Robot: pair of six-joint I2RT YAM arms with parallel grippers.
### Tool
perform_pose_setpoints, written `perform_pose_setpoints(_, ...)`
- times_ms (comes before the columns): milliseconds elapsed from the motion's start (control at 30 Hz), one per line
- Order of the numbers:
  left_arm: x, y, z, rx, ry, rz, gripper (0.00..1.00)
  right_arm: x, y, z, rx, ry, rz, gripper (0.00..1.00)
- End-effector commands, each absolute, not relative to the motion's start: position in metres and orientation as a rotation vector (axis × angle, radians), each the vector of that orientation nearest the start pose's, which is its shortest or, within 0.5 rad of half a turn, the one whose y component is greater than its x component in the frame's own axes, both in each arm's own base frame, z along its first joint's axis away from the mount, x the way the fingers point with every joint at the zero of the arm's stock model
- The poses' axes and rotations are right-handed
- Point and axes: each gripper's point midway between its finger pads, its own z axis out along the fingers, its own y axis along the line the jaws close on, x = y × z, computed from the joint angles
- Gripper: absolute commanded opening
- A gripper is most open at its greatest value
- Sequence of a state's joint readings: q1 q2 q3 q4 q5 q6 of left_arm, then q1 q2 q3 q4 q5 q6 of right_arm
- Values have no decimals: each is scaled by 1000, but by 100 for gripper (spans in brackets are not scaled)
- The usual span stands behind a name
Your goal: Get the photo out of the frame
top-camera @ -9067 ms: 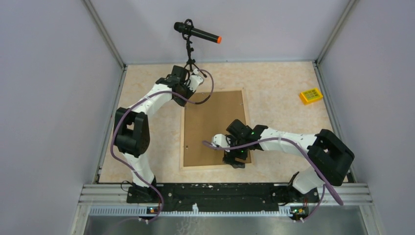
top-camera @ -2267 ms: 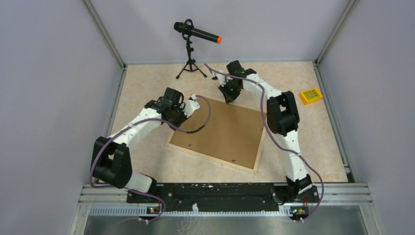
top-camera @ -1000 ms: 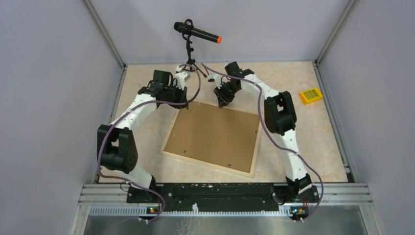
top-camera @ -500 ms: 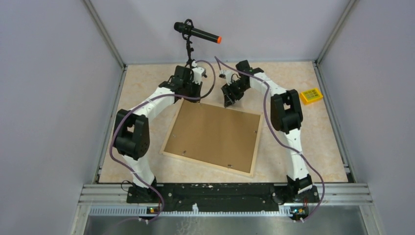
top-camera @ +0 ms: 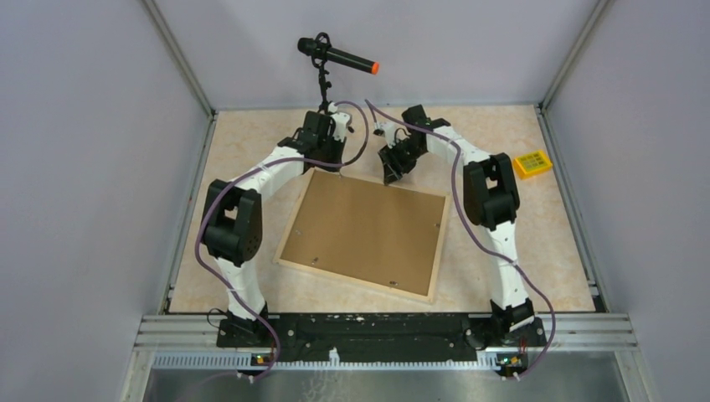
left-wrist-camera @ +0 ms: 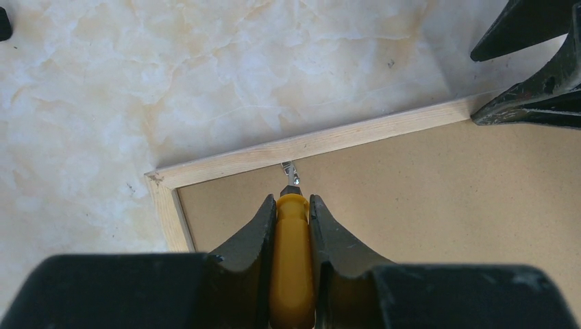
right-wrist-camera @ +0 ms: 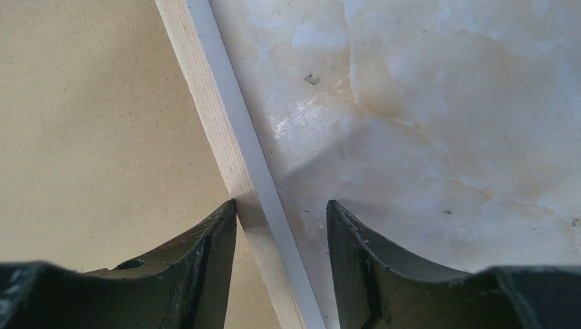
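- While the frame (top-camera: pixel 364 234) lies face down on the table (top-camera: pixel 251 142) with its brown back board (left-wrist-camera: pixel 445 205) up, the photo is out of sight. I judge it sits under that board, inside the frame.
- At the frame's far edge, close to its far-left corner, the left tool (left-wrist-camera: pixel 293 202) is clamped tight on a yellow driver (left-wrist-camera: pixel 292 260). The driver's metal tip points at a small clip (left-wrist-camera: pixel 289 168) just inside the rail (right-wrist-camera: pixel 226 151).
- Tip and clip are touching or very nearly so; I cannot tell which.
- Further right along that same far edge, the right tool (right-wrist-camera: pixel 281 205) is parted and holds nothing. Its jaws straddle the rail, one finger over the board and the other over the table just outside the frame.
- Whether those fingers press on the frame cannot be told.
- The step in hand looks like freeing the clips that pin the board, with the right tool placed to steady the frame.
- Small marks along the frame's near and right edges in the top view may be more clips, so the task seems early.
- The next move calls for seating the tip against the clip and turning or bending it off the board with a small, controlled push. Meanwhile the right tool should bear on the rail so the frame does not slide. A slip could gouge the board.
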State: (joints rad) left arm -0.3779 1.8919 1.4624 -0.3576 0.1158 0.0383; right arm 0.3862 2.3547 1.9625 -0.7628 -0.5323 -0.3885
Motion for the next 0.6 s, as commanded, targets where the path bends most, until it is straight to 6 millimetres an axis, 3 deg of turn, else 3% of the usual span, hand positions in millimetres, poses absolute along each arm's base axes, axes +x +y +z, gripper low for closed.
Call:
perform_pose_setpoints(0,470,-209,125,519,2250,-312,0,444,247,18,-1168,2443,588,49)
perform_pose_setpoints(200,468,-220,121,535,2255,-359,0,443,245,13,-1174,2452,572,47)
perform_pose_setpoints(567,460,-217,110,577,2293,-353,0,447,238,6,-1169,2472,510,45)
